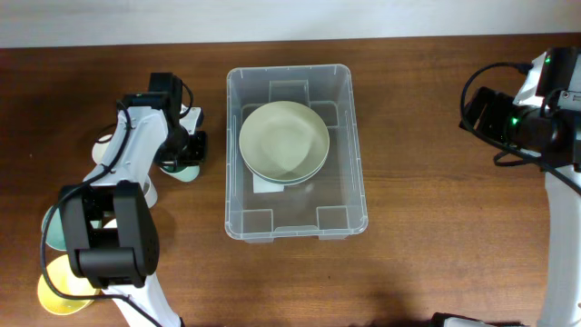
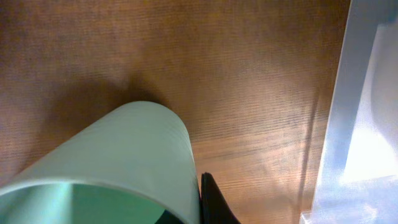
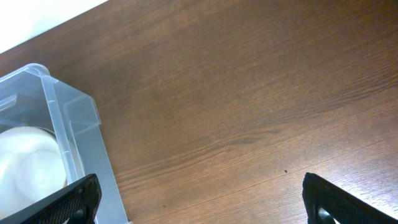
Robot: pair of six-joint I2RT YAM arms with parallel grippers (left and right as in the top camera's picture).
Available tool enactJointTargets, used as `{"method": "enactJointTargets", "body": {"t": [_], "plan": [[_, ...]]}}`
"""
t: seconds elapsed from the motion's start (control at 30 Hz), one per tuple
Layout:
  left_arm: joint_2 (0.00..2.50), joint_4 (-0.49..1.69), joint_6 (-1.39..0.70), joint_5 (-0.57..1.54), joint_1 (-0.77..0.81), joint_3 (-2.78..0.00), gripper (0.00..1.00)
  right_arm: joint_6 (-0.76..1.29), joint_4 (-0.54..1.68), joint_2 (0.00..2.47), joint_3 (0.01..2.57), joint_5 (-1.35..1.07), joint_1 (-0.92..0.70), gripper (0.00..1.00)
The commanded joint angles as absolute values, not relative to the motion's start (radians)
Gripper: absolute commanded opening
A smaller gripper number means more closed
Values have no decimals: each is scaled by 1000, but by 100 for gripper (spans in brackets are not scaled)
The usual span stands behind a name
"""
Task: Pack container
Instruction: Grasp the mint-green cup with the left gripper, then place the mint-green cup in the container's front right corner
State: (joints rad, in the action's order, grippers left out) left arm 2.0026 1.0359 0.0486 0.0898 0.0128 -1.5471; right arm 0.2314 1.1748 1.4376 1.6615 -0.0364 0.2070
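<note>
Sitting at the middle of the table [image 1: 427,182], a little closer to the far edge than the near one, the container [image 1: 289,70] stands upright with its long sides running far to near. A pale green bowl [image 1: 283,141] lies inside it, in the far half, over the white label.

Toward the left edge, just beside the container's left wall, the left gripper [image 1: 182,154] is down at a mint-green cup [image 2: 124,149]. The left wrist view shows one black finger [image 2: 211,199] pressed against the outside of the cup's wall and a dark sliver just inside the rim, so the claw looks clenched on that wall.

At the near left corner, a teal bowl [image 1: 53,238] and a yellow bowl [image 1: 50,292] are partly hidden under the left arm's base.

The right gripper [image 3: 199,211] hangs released near the right edge, well apart from the container. Its two fingers [image 3: 62,205] are spread wide over bare wood, grasping nothing.
</note>
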Motion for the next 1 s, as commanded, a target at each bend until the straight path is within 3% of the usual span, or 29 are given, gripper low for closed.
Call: {"method": "enactJointTargets", "body": {"t": [0.0,0.27,0.4,0.63,0.97], "plan": [[1944,1123,53,96,20,-1662,1,233,1174,1437,1659,-45,210,99],[1713,1275,-30,33,183,-1935,1,234,1171,1443,1659,-41,210,99],[1666,1270,-115,34,392,-1943,0,234,1172,1454,1659,-42,210,99],[1838,1274,-225,41,723,-1943,0,234,1172,1454,1659,-42,210,99],[2068,1291,-493,40,826,-1939,1,234,1176,1454,1659,-42,210,99]]}}
